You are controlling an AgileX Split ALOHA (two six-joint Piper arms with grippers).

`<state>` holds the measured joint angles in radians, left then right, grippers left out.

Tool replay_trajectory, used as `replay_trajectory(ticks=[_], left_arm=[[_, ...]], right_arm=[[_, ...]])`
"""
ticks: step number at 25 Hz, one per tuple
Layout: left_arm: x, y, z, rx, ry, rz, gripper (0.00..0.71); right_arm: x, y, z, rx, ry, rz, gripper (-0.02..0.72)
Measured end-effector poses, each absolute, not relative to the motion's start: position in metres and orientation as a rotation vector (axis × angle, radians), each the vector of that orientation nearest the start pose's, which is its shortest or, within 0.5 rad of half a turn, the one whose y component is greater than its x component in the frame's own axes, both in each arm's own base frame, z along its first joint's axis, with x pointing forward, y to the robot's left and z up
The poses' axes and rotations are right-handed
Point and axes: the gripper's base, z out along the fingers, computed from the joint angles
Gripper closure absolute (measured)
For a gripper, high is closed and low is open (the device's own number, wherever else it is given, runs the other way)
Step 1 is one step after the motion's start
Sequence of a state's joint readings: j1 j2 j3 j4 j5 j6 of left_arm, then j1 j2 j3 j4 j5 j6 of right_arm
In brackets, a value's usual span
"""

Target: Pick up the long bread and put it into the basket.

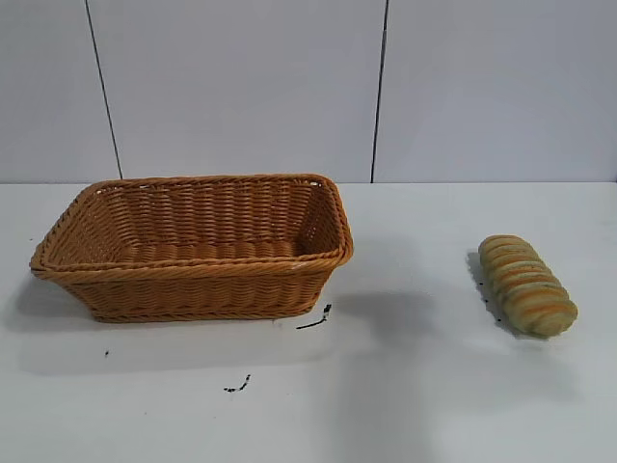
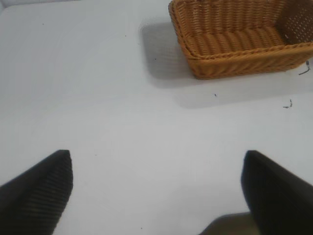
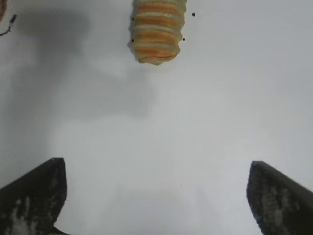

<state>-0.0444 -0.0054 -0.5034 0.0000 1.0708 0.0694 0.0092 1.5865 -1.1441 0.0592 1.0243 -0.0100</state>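
The long bread (image 1: 526, 285) lies on the white table (image 1: 405, 386) at the right of the exterior frame, its length angled from upper left to lower right, well apart from the basket (image 1: 193, 275), which sits empty at left centre. No arm shows in that view.

In the right wrist view the right gripper (image 3: 156, 196) hangs with its fingers spread wide at the two bottom corners, and only the near rounded end of the loaf shows at the top centre — so it seems lined up with the loaf but short of it. The left gripper (image 2: 156, 196) is likewise spread wide, over bare table, with the basket in the upper right of its view; I'd take it as parked.

The step in hand looks like the reach. To do it well, I'd have the right gripper travel forward until the loaf's middle sits between the fingers, close across the narrow width rather than the ends — the ridges should help the grip — and squeeze gently. It must lift above the braided rim before crossing.
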Motion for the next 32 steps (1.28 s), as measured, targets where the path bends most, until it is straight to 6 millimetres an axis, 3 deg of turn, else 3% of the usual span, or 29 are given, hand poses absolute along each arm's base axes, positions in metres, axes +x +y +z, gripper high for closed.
replay_trajectory(ticks=[6, 14, 22, 32], left_arm=[[-0.007, 0.0, 0.277, 0.116, 2.042, 0.016, 0.014], [-0.007, 0.0, 0.277, 0.116, 2.042, 0.016, 0.014], [-0.007, 0.0, 0.277, 0.116, 2.042, 0.016, 0.014], [-0.007, 0.0, 0.277, 0.116, 2.042, 0.016, 0.014]], right_arm=[[0.347, 0.017, 0.225, -0.006, 2.975, 0.074, 0.01], [0.383, 0.018, 0.183, 0.014, 2.944, 0.061, 0.01], [0.4, 0.018, 0.129, 0.018, 2.948, 0.054, 0.01], [0.404, 0.018, 0.107, -0.002, 2.958, 0.05, 0.01]])
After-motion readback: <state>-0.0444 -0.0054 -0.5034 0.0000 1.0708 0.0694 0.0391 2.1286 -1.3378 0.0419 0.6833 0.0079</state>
